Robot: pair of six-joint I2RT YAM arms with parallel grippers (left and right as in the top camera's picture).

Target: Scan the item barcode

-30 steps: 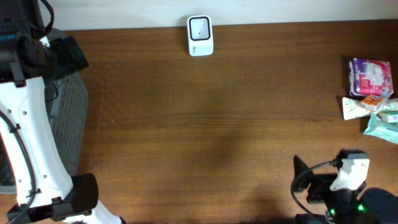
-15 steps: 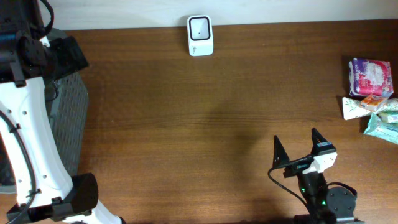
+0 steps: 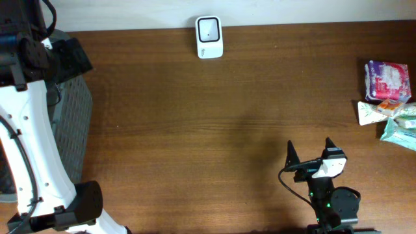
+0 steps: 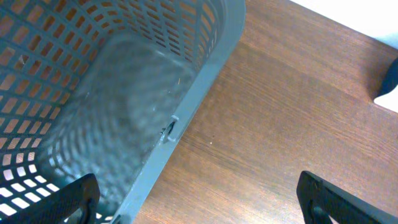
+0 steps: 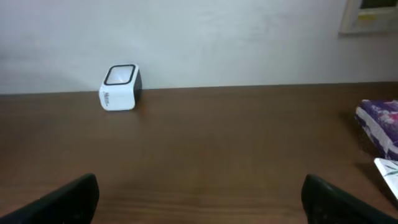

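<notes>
Overhead, one small white rounded scanner (image 3: 209, 37) with a dark glass face sits at the far edge of a dark wood-grain table (image 3: 182, 130). Far to the scanner's right lies a cluster of soft, glossy packets (image 3: 390, 104), seemingly four, the purple packet (image 3: 388, 80) clearest. Far to the scanner's left stands one grey plastic lattice basket (image 3: 73, 123). Two black grippers show. The right gripper (image 3: 311, 151) is nearer than the scanner, with its jaws spread wide. The left gripper (image 4: 196, 199) is over the basket's rim, jaws likewise spread.

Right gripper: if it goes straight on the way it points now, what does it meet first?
Nothing close, it seems: the open right gripper faces bare table up to the back wall. The scanner lies left of that line, the purple packet right.
</notes>
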